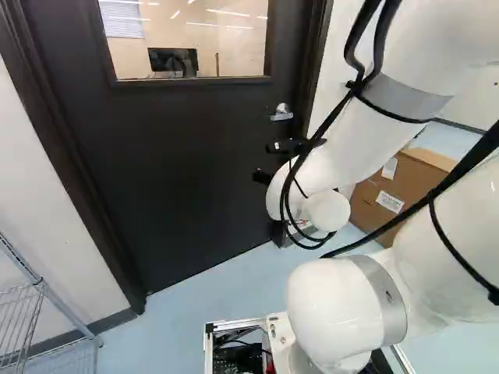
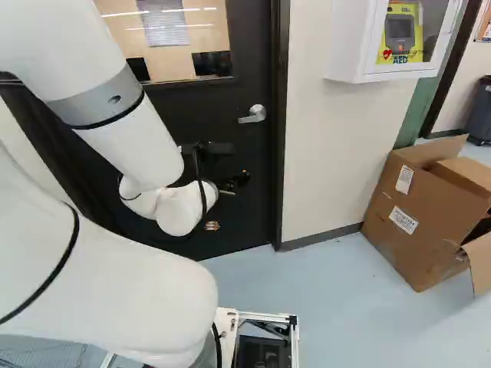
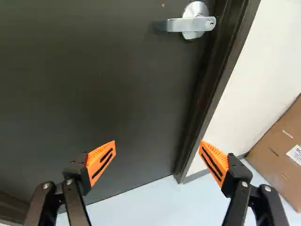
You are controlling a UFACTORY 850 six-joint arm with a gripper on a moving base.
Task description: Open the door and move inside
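The dark door (image 1: 179, 156) stands closed in its frame, with a window in its upper part. Its silver lever handle (image 2: 253, 115) sits near the frame side. My gripper (image 2: 236, 163) is in front of the door, lower than the handle, touching neither as far as I can tell. In the wrist view the gripper (image 3: 157, 150) is wide open, its orange pads far apart with nothing between them. The lever (image 3: 181, 25) shows well ahead of the fingers and lies level, clear of both.
Right of the door frame (image 2: 279, 153) is a white wall (image 2: 330, 153) bearing an AED cabinet (image 2: 353, 46). An open cardboard box (image 2: 414, 222) stands on the floor by that wall. A wire rack (image 1: 39, 296) is at the left of the left base view, beside the other wall.
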